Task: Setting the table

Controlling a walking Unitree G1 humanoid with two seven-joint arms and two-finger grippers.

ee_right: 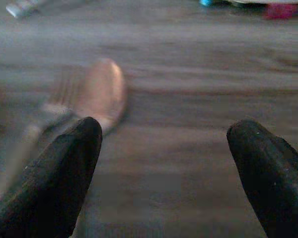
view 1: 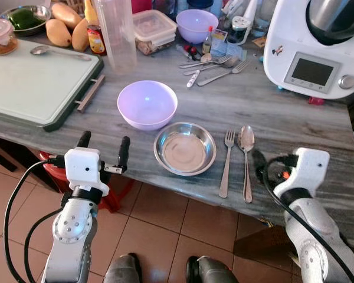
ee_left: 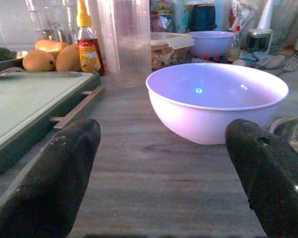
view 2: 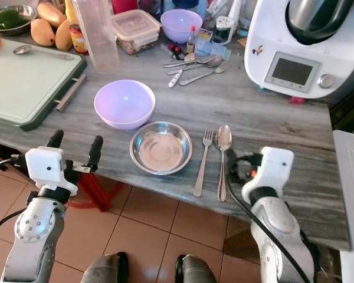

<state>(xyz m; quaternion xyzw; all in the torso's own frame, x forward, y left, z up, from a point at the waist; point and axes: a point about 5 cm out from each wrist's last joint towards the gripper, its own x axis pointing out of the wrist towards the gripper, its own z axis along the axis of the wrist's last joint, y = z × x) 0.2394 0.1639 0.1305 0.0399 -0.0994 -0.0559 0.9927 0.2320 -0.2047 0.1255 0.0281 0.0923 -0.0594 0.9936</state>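
Now both pincers hung open: right pincer (ee_right: 164,173) just beside the spoon (view 1: 246,141), left pincer (view 1: 104,147) before the bowl (view 1: 147,104). Next, probably more cutlery.

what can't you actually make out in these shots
- Right gripper: in the head views its own wrist housing hides most of its fingers.
- Spoon and fork: blurred in the right wrist view.
- Lidded container: contents too small to tell in the left eye view.
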